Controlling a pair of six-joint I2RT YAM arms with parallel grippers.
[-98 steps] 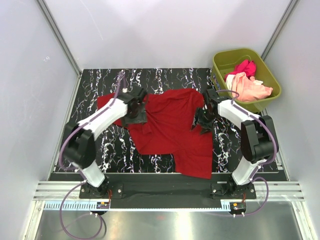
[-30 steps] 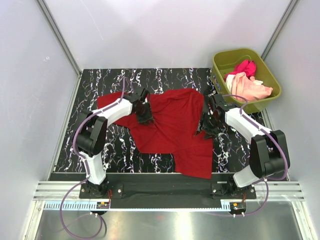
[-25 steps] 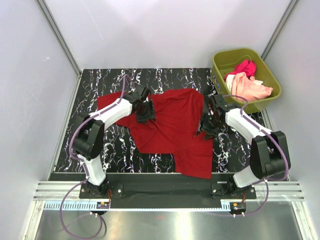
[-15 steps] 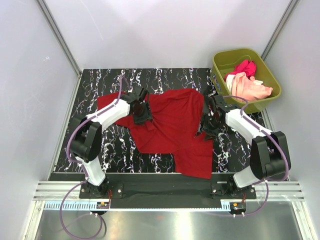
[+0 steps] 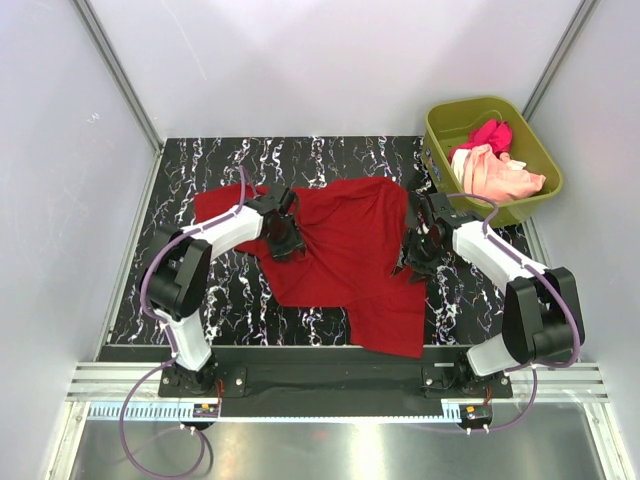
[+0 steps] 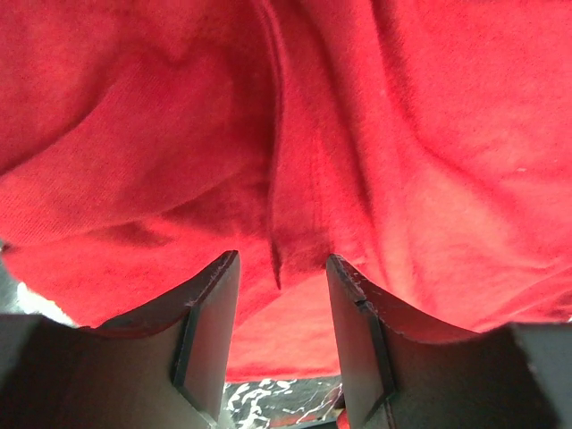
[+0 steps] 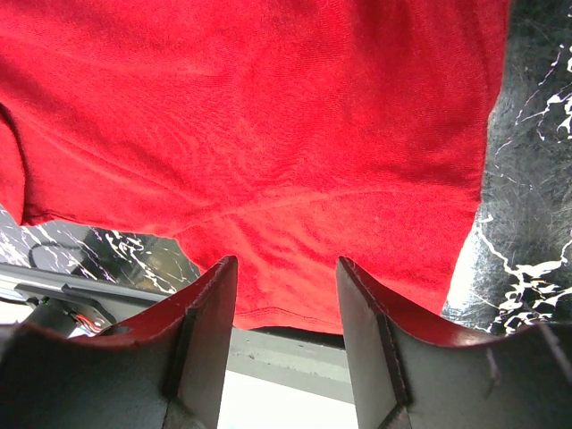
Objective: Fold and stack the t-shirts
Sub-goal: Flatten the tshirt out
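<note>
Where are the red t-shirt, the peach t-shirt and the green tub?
red t-shirt point(image 5: 350, 250): top external view, middle of its spread body.
peach t-shirt point(image 5: 495, 172): top external view, its crumpled middle.
green tub point(image 5: 462, 105): top external view, far rim.

We find bare tabletop point(image 5: 330, 155) along the far edge and at left, while the olive tub point(image 5: 530, 198) blocks the far-right corner and the red shirt point(image 5: 350, 250) covers the middle.

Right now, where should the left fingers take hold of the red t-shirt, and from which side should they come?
Probably the raised crease in the deep red t-shirt, taken straight down from above with the open left fingers astride it. Around it the cloth lies flatter on the table, so this ridge is one part that stands up enough to pinch.
</note>
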